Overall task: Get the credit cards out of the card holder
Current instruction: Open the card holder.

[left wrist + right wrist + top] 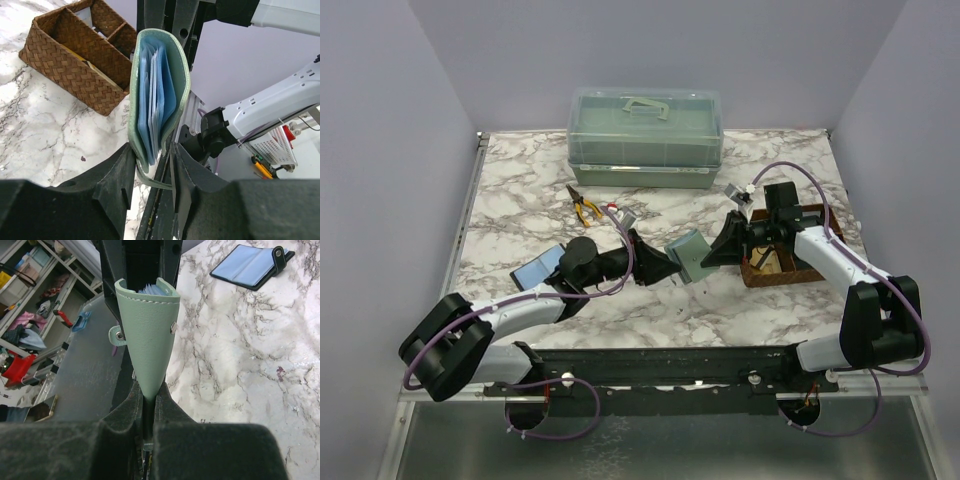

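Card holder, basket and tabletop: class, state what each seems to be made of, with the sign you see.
Card holder: soft pale-green leather or imitation, matte; stitched edge, metal stud. Its blue sleeves: probably thin plastic, slightly translucent. Basket: brown woven wicker-like strips; fibre unclear. Tabletop: marble pattern with a sheen; stone or printed surface, cannot tell.

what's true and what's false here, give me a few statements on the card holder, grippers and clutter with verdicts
The right gripper pinches the card holder. True.
The card holder lies flat on the table. False: it is up in the air, between the left gripper and the right gripper.
The woven basket has dividers. True.
The pliers sit in the basket. False: they lie on the table near the green box.
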Controlling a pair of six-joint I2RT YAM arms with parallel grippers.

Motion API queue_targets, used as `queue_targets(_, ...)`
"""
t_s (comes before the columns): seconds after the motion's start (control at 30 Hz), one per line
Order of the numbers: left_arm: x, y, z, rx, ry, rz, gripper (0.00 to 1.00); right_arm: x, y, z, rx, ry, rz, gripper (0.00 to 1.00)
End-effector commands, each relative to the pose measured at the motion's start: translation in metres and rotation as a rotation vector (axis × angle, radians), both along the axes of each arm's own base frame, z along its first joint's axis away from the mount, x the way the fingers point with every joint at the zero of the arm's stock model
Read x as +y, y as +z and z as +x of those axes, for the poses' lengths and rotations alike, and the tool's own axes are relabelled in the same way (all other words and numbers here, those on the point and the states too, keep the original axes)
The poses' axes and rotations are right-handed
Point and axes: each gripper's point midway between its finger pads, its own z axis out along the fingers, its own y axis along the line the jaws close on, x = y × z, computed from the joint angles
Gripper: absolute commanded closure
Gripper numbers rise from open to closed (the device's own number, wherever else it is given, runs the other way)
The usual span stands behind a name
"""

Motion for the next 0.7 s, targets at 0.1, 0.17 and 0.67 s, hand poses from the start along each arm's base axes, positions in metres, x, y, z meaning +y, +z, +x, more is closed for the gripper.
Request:
queue_targets(0.1, -0.008, 0.021, -0.001, -0.046, -0.049, -0.054, 0.69, 0.000, 0.018, -0.005, -0.011, 0.044, 0.065, 1.00)
queue_targets(0.17, -0.010, 0.021, -0.002, -0.042, -0.063, -0.056, 0.70, 0.000, 0.018, -0.005, -0.009, 0.044, 0.065, 1.00)
queue_targets(0.67, 0.000, 0.003, 0.009, 0.077, 0.050, 0.020, 1.00, -0.010, -0.005, 0.038, -0.088, -0.176, -0.184, 0.30)
